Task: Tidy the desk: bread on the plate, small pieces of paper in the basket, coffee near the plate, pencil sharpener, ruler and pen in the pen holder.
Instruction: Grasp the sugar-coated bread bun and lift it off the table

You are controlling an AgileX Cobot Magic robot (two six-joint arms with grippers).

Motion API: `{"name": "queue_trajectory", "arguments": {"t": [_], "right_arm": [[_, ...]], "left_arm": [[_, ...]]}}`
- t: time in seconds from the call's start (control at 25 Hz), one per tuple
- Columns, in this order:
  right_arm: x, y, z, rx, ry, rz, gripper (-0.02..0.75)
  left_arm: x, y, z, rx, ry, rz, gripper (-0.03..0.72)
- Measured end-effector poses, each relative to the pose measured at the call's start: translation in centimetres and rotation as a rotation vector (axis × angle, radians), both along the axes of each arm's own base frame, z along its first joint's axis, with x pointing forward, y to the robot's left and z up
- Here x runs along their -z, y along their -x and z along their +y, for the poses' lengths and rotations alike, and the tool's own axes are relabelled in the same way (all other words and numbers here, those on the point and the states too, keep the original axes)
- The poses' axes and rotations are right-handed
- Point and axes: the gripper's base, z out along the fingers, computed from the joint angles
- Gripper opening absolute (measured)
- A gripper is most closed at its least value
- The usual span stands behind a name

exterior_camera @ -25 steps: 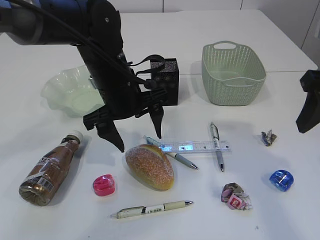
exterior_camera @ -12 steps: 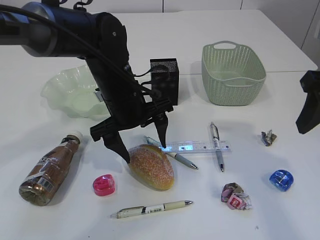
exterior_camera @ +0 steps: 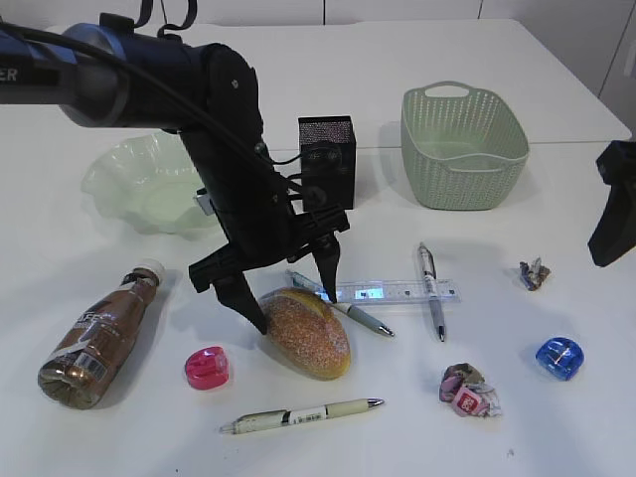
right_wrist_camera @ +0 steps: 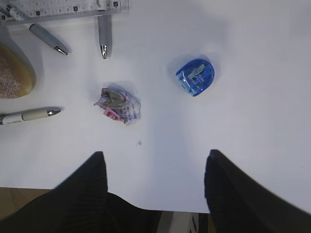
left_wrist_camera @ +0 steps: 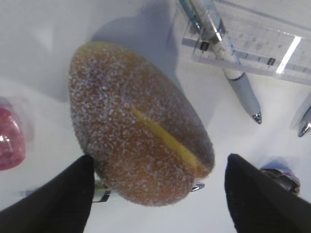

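The sugar-speckled bread (exterior_camera: pixel 308 333) lies on the desk (exterior_camera: pixel 556 437), and my left gripper (exterior_camera: pixel 295 306) stands open astride its far end, one finger on each side, not pressing it. From the left wrist the bread (left_wrist_camera: pixel 138 141) fills the space ahead of the open gripper (left_wrist_camera: pixel 160 167). The green plate (exterior_camera: pixel 139 184) sits behind on the left, the coffee (exterior_camera: pixel 99 333) lies on its side front left. The ruler (exterior_camera: pixel 397 292), three pens (exterior_camera: pixel 301 414), a pink pencil sharpener (exterior_camera: pixel 207 368) and a blue one (right_wrist_camera: pixel 195 76) lie around. My right gripper (right_wrist_camera: pixel 155 158) hangs open over the front edge.
The black mesh pen holder (exterior_camera: pixel 328 159) stands just behind my left arm. The sage basket (exterior_camera: pixel 463 144) is at the back right. A pink-white paper wad (exterior_camera: pixel 471 390) and a smaller grey one (exterior_camera: pixel 534 273) lie at the right. My right arm (exterior_camera: pixel 614 209) shows at the right edge.
My left gripper has come down and slightly right, from above and behind the bread to straddling it. The right arm has stayed still.
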Motion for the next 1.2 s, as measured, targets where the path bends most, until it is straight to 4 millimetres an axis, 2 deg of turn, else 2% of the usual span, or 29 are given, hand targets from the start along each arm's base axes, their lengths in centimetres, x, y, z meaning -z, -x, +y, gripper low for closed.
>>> {"name": "queue_trajectory", "arguments": {"t": [1.04,1.2], "right_arm": [[0.0,0.0,0.0,-0.008,0.002,-0.002,0.496],[0.0,0.0,0.0,-0.008,0.002,-0.002,0.496]], "left_arm": [[1.8,0.2,-0.2,0.027,-0.009,0.081,0.575],[2.0,0.2,-0.2,0.025,-0.008,0.086,0.504]]}}
